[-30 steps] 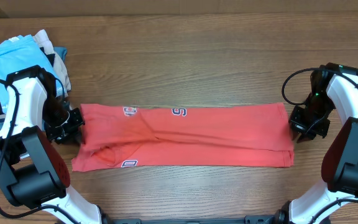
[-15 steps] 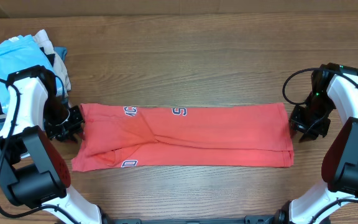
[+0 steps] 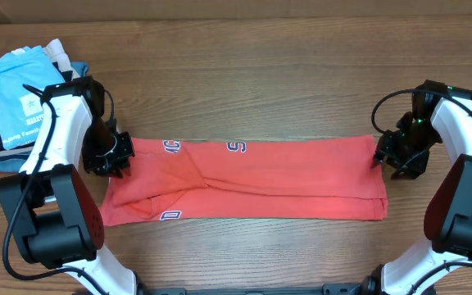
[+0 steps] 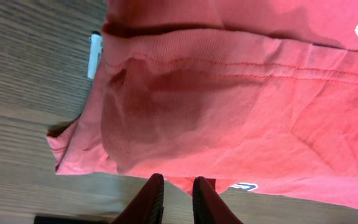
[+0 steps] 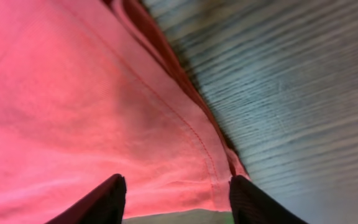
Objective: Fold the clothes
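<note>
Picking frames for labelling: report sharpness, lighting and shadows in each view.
Overhead: even light and sharp, with the coral T-shirt creases clear and only soft shadows beside the arms. Left wrist: stitching is crisp, a darker shaded patch lies on the cloth, and the left hand is dim at the bottom edge. Right wrist: soft throughout, with the table grain smeared and the right hand out of focus.

Plain wooden counter (image 3: 285, 90), brown grain running side to side. Off at the left end, toward the far edge: a messy pile of clothes (image 3: 31, 82). Light blue T-shirt (image 3: 11, 90) on top, white print facing up, wording too small to read. Beige garment (image 3: 54, 47) poking out behind it. Denim-blue piece (image 3: 79, 70) and a sliver of black along the pile's right side. Bit of white fabric at the very left edge of the overhead view too.
</note>
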You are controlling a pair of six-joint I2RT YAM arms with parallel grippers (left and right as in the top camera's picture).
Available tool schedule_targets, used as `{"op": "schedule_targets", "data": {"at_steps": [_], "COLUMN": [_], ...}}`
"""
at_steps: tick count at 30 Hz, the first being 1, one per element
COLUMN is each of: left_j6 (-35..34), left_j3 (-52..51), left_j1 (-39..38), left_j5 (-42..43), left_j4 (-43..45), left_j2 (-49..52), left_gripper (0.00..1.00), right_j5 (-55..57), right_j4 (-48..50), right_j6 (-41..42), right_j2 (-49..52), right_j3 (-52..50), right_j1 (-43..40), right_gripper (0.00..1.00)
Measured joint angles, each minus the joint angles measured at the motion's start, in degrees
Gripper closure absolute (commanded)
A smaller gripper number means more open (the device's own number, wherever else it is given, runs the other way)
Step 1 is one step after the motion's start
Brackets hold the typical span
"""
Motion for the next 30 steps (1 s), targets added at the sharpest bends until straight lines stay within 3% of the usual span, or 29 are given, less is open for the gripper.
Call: {"op": "schedule_targets", "data": {"at_steps": [5, 15, 18, 21, 23, 30], "left_j6": [0.0, 0.0, 0.0, 0.0, 0.0, 0.0], "left_j3": [0.0, 0.0, 0.0, -0.02, -0.02, -0.04], "left_j1": [0.0, 0.0, 0.0, 0.0, 0.0, 0.0], "left_j5": [0.0, 0.0, 0.0, 0.0, -0.02, -0.02], "left_j4": [0.2, 1.01, 1.14, 1.2, 1.22, 1.42], "left_j2": [0.0, 0.0, 0.0, 0.0, 0.0, 0.0], "left_gripper": [0.8, 0.78, 0.78, 0.78, 0.78, 0.79], "right_j5": [-0.28, -0.48, -1.42, -4.02, -5.79, -9.2], "right_j4": [2.4, 13.81, 14.71, 15.19, 15.43, 16.52], "right_j6": [-1.95, -2.93, -3.06, -3.78, -4.17, -4.85], "right_j2": [0.0, -0.52, -1.29, -1.29, -1.29, -1.29], "right_j3": [-1.29, -12.48, -13.27, -13.51, -13.81, -13.99], "right_j1": [0.0, -0.02, -0.04, -0.09, -0.09, -0.09], "right_gripper": [0.34, 0.34, 0.48, 0.83, 0.94, 0.96]}}
